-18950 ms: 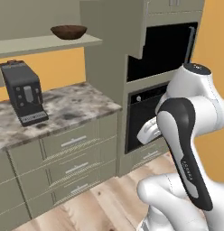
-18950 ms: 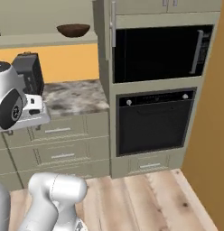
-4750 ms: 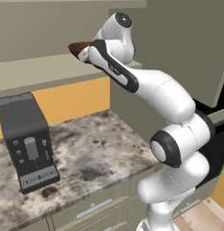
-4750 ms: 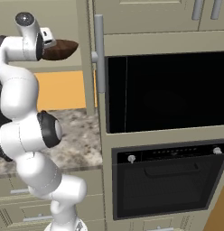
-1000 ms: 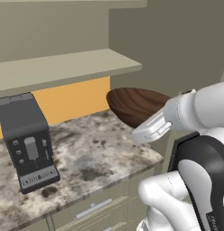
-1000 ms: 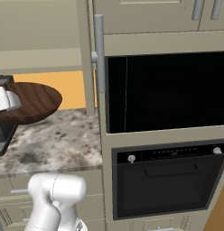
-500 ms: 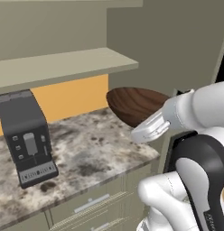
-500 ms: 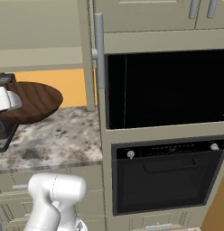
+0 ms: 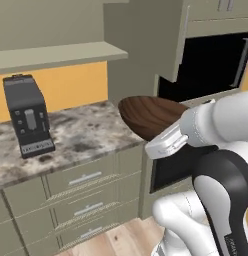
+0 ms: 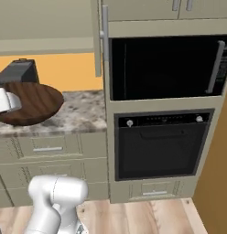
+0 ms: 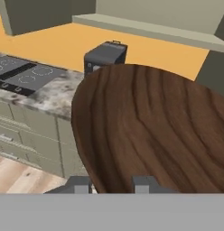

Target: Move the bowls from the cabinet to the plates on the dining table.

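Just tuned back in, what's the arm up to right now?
The arm is carrying the dark brown wood-grain bowl, with the gripper shut on its rim. The bowl hangs in the air near the edge of the speckled stone counter, not resting on anything. Behind it on that counter stands a black coffee machine, with the built-in oven off to the right. No plate or dining table is in sight, so the bowl isn't delivered yet.

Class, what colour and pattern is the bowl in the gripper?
The bowl is dark brown with a wood grain, clearest in the hand view.
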Motion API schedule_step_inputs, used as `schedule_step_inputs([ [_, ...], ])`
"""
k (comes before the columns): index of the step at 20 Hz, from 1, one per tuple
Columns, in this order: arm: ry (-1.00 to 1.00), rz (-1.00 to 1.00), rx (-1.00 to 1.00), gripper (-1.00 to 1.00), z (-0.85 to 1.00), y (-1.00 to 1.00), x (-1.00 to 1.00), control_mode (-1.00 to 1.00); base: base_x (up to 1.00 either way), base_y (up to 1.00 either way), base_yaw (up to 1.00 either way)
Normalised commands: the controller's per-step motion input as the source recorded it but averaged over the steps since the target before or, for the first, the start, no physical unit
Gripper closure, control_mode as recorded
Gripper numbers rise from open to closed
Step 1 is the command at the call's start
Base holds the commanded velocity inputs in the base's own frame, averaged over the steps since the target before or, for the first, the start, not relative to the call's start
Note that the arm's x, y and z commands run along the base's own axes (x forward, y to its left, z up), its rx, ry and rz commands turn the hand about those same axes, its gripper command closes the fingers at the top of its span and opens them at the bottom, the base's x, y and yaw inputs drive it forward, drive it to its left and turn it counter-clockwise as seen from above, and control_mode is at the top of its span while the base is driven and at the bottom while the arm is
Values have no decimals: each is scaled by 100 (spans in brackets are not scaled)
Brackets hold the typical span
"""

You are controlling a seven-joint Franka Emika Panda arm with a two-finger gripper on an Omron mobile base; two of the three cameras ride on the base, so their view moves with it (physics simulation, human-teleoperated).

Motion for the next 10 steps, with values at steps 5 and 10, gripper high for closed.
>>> schedule_step_inputs([
  [5, 0, 0, 0, 100, 0, 0, 0, 100, -79, -22, 21],
  [10, 0, 0, 0, 100, 0, 0, 0, 100, -12, -18, 50],
])
